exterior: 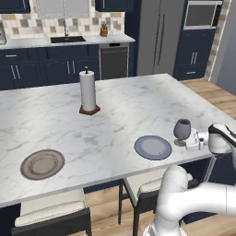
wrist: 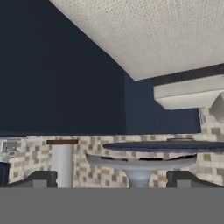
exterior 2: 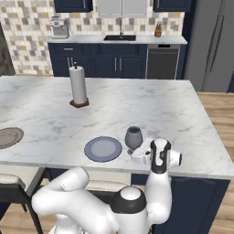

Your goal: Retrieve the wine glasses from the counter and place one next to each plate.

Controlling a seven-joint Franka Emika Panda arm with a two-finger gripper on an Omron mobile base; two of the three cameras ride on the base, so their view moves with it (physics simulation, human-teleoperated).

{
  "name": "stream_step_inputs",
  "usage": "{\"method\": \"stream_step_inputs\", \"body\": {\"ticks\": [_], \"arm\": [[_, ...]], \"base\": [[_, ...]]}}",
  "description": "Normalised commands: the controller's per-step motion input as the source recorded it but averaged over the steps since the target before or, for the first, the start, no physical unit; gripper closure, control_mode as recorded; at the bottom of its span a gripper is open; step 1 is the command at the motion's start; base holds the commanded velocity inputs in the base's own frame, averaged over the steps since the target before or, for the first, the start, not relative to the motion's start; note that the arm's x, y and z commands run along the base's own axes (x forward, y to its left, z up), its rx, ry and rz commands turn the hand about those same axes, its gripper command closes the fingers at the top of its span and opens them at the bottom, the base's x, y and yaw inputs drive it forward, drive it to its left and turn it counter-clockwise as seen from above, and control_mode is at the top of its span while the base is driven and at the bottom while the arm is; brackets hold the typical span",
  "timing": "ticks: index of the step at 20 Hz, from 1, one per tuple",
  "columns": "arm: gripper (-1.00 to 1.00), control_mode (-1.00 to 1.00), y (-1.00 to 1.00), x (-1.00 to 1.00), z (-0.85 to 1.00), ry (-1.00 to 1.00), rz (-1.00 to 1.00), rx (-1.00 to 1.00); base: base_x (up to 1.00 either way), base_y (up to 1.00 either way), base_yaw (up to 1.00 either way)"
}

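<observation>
- The gripper (exterior 2: 139,154) is sitting spread wide at lower centre, holding nothing.
- The wine glass (exterior 2: 133,137) is standing beside the bluish plate (exterior 2: 103,149).
- Pulling away carelessly risks tipping it.

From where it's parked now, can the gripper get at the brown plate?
Probably not without driving. The gripper sits open by the glass and blue plate, near the island's right end; the brown plate lies far to the left, and the glass and blue plate stand between.

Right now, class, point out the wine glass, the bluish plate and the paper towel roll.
wine glass (exterior: 182,129), left base view, on its bowl
bluish plate (exterior: 153,147), left base view, on its centre
paper towel roll (exterior 2: 78,85), right base view, on its side
</observation>
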Motion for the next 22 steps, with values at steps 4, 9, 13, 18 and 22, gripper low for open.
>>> {"method": "stream_step_inputs", "body": {"ticks": [4, 9, 13, 18, 22], "arm": [[-1.0, -1.0, -0.01, -0.26, 0.0, 0.0, 0.0, 0.02], [-1.0, -1.0, -0.05, -0.26, 0.0, 0.0, 0.0, 0.03], [-1.0, -1.0, -0.18, -0.18, 0.0, 0.0, 0.0, 0.01], [-1.0, -1.0, -0.27, -0.07, 0.0, 0.0, 0.0, 0.01], [-1.0, -1.0, -0.31, -0.31, 0.04, 0.0, 0.0, 0.04]], "base": [[0.0, 0.0, 0.0], [0.0, 0.0, 0.0], [0.0, 0.0, 0.0], [0.0, 0.0, 0.0], [0.0, 0.0, 0.0]]}}
